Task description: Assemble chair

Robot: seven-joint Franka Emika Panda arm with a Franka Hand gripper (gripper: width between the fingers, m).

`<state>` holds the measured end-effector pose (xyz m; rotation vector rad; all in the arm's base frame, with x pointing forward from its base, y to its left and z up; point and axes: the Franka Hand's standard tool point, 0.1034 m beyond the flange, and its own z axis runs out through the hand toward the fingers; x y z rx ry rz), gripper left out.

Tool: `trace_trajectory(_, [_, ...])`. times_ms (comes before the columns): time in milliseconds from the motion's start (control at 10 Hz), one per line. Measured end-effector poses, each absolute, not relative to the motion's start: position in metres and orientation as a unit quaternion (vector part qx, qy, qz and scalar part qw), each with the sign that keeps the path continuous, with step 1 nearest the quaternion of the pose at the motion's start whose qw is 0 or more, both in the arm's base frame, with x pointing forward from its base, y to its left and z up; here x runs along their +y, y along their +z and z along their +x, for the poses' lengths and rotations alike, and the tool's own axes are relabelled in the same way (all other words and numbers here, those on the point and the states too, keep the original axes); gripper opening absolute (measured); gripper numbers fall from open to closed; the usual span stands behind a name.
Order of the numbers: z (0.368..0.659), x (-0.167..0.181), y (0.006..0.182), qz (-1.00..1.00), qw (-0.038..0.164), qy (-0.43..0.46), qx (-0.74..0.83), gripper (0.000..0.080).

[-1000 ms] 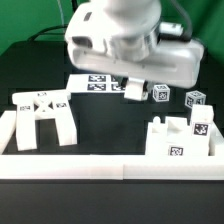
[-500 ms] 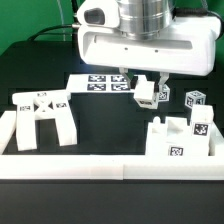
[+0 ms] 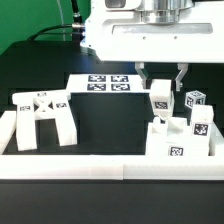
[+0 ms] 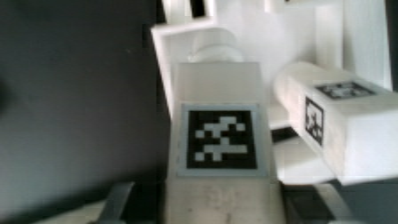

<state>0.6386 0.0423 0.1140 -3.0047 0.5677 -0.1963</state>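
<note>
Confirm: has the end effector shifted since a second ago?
Yes. The end effector, holding a small block, moved toward the exterior view's right, away from the marker board.

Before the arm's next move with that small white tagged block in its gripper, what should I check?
1. Grip: gripper shut on the small matte-white tagged block: ok.
2. Block upright in the grip: ok.
3. Block lined up over the white tagged slab assembly at the exterior view's right: cannot tell.
4. Loose white tagged cube apart from the held block: ok.
5. White leg frame out of the way, exterior view's left: ok.
</note>
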Motion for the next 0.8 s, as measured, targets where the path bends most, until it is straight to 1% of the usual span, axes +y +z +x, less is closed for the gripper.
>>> trace_trajectory(200, [0.637,0.042,0.112,-0.98,0.038,-0.062,0.185,0.0291])
trace_trajectory(300, [0.639,0.041,0.111,-0.984,0.03,-0.07,0.159,0.0291])
trace_trajectory(400, [0.642,0.038,0.11,-0.99,0.014,-0.082,0.117,0.0291])
trace_trajectory(500, [0.644,0.033,0.113,-0.992,0.01,-0.085,0.093,0.0291])
trace_trajectory(600, [0.646,0.031,0.115,-0.992,0.008,-0.088,0.087,0.0291])
trace_trajectory(800, [0.648,0.032,0.114,-0.991,0.009,-0.099,0.087,0.0291])
